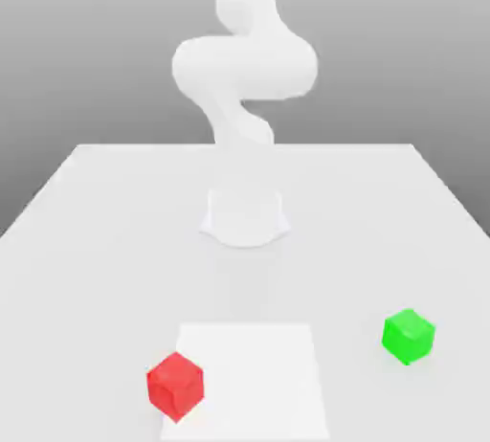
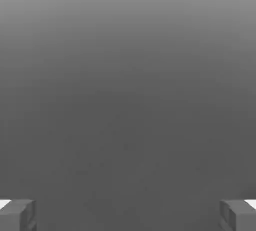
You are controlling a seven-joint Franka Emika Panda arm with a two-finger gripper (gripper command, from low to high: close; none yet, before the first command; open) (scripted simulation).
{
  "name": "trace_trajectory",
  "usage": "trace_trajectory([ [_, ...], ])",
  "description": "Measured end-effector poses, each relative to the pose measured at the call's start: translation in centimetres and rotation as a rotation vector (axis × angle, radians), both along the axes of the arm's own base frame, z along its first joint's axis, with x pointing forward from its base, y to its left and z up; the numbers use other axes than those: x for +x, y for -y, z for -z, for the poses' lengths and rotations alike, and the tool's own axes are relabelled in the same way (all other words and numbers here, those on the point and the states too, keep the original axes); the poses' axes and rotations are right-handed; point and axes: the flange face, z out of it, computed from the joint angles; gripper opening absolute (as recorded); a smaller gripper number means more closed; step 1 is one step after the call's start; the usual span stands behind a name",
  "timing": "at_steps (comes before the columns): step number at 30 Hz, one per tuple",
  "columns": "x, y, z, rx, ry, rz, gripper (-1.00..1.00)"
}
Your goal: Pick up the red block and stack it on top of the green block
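The two fingers of the gripper [image 2: 128, 216] are wide apart in the hand view, with nothing between them. They poke in at the edge of the picture, so each finger is partly cut off. Behind them is only plain gray, light in one part and darker in the rest, and it is hard to make out what it is. In the exterior view, the white robot arm [image 1: 245, 67] stands up at the far part of the table [image 1: 96, 277], near the middle. Its top is cut off, and its white parts blend together, so the joints are hard to tell apart. The foot of the arm is white on a white table, so its edge is faint. The red block [image 1: 175, 386] is at the near side, a bit to the exterior view's left. It sits over the left edge of a bright white square [image 1: 254, 378] and hides a bit of that edge. One corner of the block points toward the near side. The green block [image 1: 409, 337] is on the table at the exterior view's right, a little farther back than the red block and well apart from it. The near end of the table is cut off.
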Motion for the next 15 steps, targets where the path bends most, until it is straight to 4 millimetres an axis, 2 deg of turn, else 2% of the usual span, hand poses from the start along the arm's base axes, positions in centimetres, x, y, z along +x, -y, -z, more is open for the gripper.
trace_trajectory([
  [3, 3.6, 1.1, 5.3, -0.035, -0.087, -0.096, 0.00],
  [7, 7.1, 2.2, 12.6, -0.081, -0.193, -0.217, 0.00],
  [11, 9.2, 3.1, 20.2, -0.129, -0.295, -0.336, 0.00],
  [15, 10.1, 4.0, 27.9, -0.178, -0.395, -0.455, 0.00],
])
